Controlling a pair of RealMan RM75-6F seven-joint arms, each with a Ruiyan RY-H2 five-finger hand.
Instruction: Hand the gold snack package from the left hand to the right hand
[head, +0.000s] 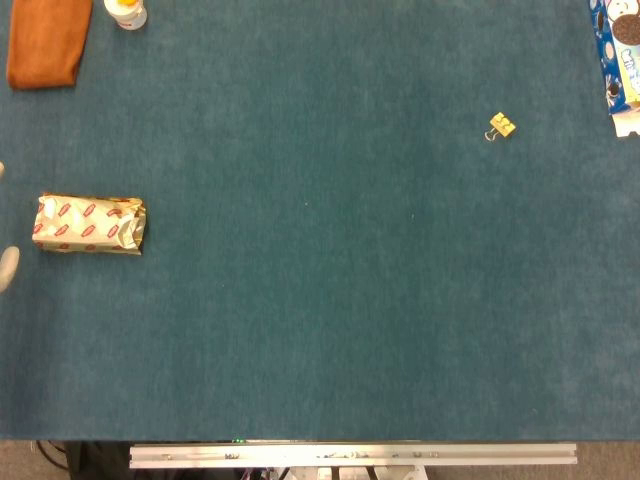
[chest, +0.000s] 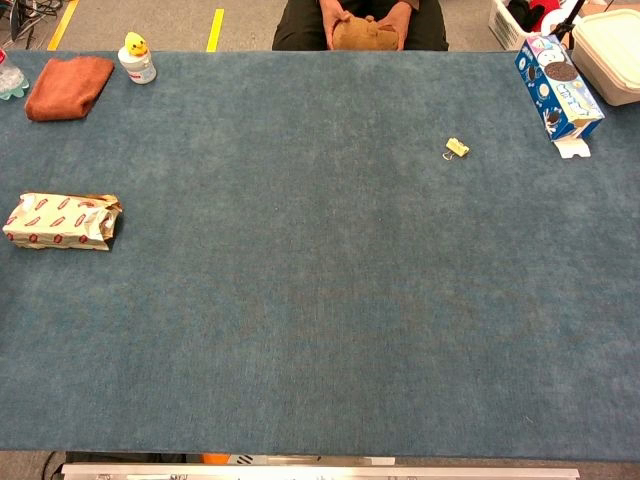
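table (chest: 330, 300) — blue-teal felt top | floor (chest: 140, 25) — grey, yellow tape lines (chest: 215, 28) | light — even

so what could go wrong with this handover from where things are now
The gold snack package lies near the table's left edge, so a clumsy left-hand grab could nudge it off. Its right end looks torn open, so contents might spill if it tips. The left hand barely shows at the head view's edge, so its pose cannot be checked.

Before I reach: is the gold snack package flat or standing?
Flat: the gold snack package lies lengthwise on the table, unheld.
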